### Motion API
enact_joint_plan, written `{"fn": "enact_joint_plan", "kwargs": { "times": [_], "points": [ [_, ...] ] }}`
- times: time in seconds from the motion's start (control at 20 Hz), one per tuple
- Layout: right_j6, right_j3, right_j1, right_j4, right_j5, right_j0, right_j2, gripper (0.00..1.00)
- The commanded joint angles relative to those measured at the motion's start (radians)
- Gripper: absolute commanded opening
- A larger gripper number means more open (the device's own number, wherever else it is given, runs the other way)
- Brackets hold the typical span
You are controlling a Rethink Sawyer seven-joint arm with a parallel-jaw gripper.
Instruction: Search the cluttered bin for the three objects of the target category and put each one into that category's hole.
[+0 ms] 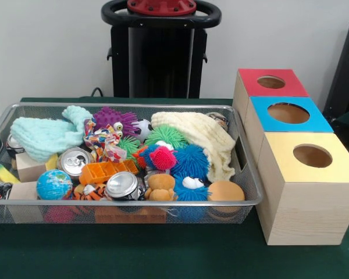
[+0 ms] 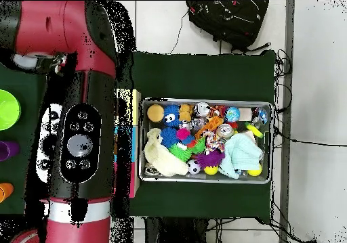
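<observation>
A wire mesh bin holds a heap of mixed things. In it lie drink cans, spiky balls in blue, green and pink, a mint cloth and a cream cloth. A globe ball and a small plush bear are also in the heap. Right of the bin stand three wooden boxes, each with a round hole: red top, blue top, yellow top. No gripper shows in either view. In the overhead view the arm covers the boxes beside the bin.
A purple spiky toy, an orange ridged tray, wooden blocks and an orange ball crowd the bin too. A black bag lies on the floor beyond the green table. Green, purple and orange items sit at the overhead view's left edge.
</observation>
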Motion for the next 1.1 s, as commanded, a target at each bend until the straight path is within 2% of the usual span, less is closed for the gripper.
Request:
{"fn": "enact_joint_plan", "kwargs": {
  "times": [0.05,0.25,0.6,1.1],
  "points": [
    [0.169,0.265,-0.076,-0.068,-0.005,0.017,0.101,0.0],
    [0.166,0.268,-0.074,-0.077,-0.017,0.012,0.116,0.0],
    [0.136,0.352,-0.097,-0.083,-0.092,0.023,0.153,0.0],
    [0.07,0.379,-0.073,-0.105,-0.18,-0.01,0.21,0.0]
  ]
}}
